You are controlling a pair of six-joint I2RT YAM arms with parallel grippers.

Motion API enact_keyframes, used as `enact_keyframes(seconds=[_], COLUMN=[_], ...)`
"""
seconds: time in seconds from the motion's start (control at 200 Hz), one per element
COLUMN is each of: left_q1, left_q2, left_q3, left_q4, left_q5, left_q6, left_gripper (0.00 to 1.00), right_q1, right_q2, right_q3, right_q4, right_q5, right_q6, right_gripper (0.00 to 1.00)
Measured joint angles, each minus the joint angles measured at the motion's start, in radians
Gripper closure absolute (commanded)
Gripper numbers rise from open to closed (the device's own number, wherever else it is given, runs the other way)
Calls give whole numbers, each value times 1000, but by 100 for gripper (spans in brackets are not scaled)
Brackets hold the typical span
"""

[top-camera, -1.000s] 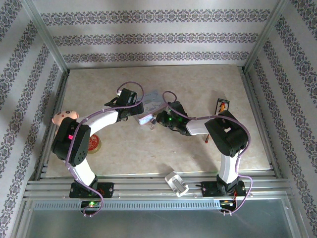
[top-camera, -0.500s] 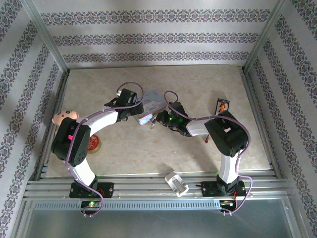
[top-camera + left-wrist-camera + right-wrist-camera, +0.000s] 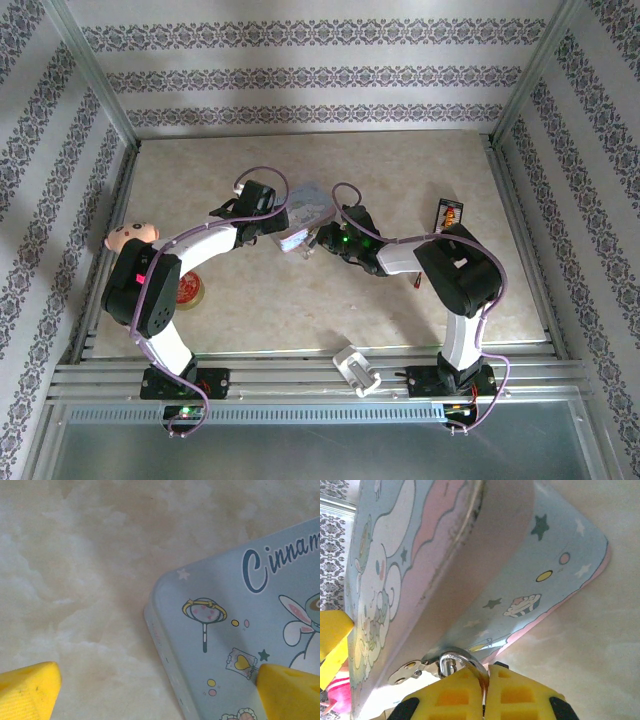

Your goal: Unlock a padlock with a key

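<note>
One tin point(image 3: 308, 207) sits near the middle of the surface point(image 3: 400, 165), with two arms meeting at it from left and right. Its pale blue lid carries cartoon drawings of a wand, stars, a cupcake and a white long-eared figure. The dark blue script on the lid reads "Cinnam" before the left wrist view cuts it off.

One padlock point(image 3: 451, 663) hangs at the tin's front clasp. Its silvery shackle is threaded through the metal hasp, and its body is mostly hidden behind the yellow tips.

The right fingers point(image 3: 452, 696) are pressed together just under the shackle. Whether anything is pinched between them cannot be told.

The left fingers point(image 3: 27, 690) are spread wide over a corner of the tin, one tip above bare surface and the other above the lid.

One black holder point(image 3: 450, 214) with orange marks lies towards the right edge; its print is too small to read. One pink toy point(image 3: 130, 236) rests at the left edge, with one round disc point(image 3: 190, 292) nearer the front. One white piece point(image 3: 356, 368) lies on the rails at the near edge.
</note>
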Motion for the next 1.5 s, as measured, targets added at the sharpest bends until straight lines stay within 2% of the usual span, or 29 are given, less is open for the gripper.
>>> enact_keyframes(seconds=[0.755,1.264,1.499], left_q1=[0,0,0], left_q2=[-10,-73,-158], left_q3=[-12,-28,-41], left_q4=[11,3,-8], left_q5=[0,-4,1], left_q6=[-1,0,0], left_gripper=[1,1,1], right_q1=[0,0,-20], right_q2=[-25,-189,-290], right_q3=[-7,-85,-122], right_q4=[-2,-46,-116], right_q5=[7,13,-38], right_q6=[-2,-55,-116], right_gripper=[100,100,100])
